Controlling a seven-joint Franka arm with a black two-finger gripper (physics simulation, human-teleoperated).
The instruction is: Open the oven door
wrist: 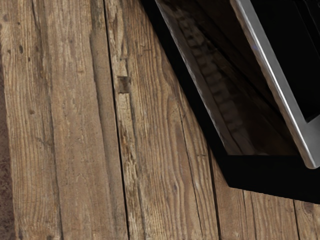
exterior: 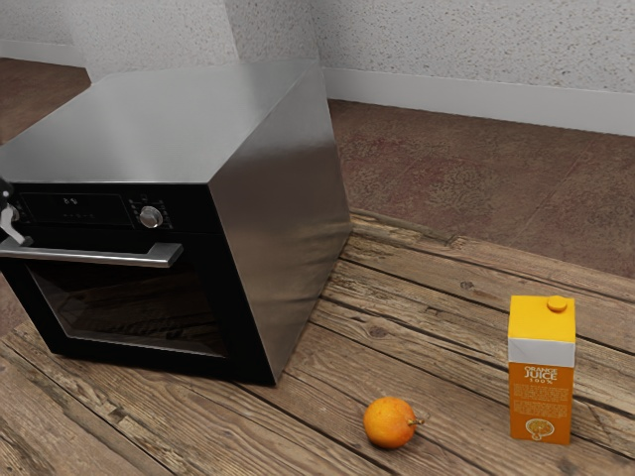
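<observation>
And my hand [exterior: 13, 228] was at the exterior view's nine o'clock, near the handle [exterior: 119, 258], apart or together I couldn't tell! Grasp stage, seemingly; a pull was needed next.

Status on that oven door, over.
Tool near door handle, contact unclear. Oven door shut. Orange and juice carton beside the oven, likely clear of the door's swing.
</observation>
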